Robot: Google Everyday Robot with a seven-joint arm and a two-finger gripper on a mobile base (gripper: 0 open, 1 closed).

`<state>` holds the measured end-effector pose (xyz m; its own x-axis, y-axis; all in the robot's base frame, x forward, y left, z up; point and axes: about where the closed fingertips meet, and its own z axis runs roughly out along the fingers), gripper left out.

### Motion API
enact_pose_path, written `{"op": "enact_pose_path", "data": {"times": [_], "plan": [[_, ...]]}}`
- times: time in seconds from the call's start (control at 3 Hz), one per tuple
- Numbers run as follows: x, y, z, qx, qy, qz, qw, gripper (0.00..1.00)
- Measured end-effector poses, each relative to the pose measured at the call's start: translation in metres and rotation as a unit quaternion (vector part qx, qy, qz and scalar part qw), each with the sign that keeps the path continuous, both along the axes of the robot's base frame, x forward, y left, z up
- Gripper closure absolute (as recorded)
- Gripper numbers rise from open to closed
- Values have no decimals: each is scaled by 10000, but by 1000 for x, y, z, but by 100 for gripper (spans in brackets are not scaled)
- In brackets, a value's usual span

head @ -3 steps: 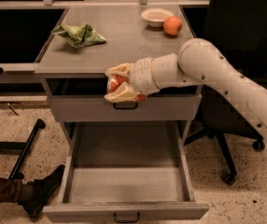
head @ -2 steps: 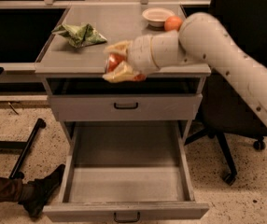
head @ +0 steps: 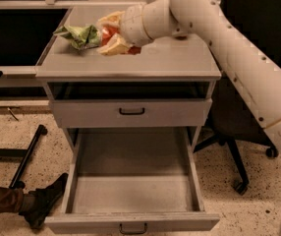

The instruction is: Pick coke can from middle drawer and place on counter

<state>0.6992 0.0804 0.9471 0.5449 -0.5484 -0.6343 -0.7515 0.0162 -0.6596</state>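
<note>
My gripper (head: 112,34) is over the left-middle of the counter (head: 155,62), its pale fingers shut on the coke can (head: 108,33), which shows as a red patch between them. The can is over the counter top; I cannot tell how high it is or whether it touches. The middle drawer (head: 84,156) is pulled out wide below, and its grey tray is empty, with a dark loop handle (head: 133,228) on its front. My white arm (head: 238,63) reaches in from the right.
A crumpled green bag (head: 79,35) lies on the counter just left of the gripper. A closed drawer front (head: 130,113) sits above the open one. A black office chair base (head: 236,181) stands at the right. A person's shoe (head: 42,203) is at the lower left.
My gripper has carried the coke can up from in front of the upper drawer, then back and left over the counter, close to the green bag.
</note>
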Motion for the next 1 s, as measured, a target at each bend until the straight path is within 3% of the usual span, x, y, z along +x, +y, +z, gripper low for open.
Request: {"op": "enact_pose_path", "data": {"times": [0.67,1.0], "plan": [[40,34,-43,-247,242,63,9994,100],[55,41,-66,-453,341,-99,9983,100]]}}
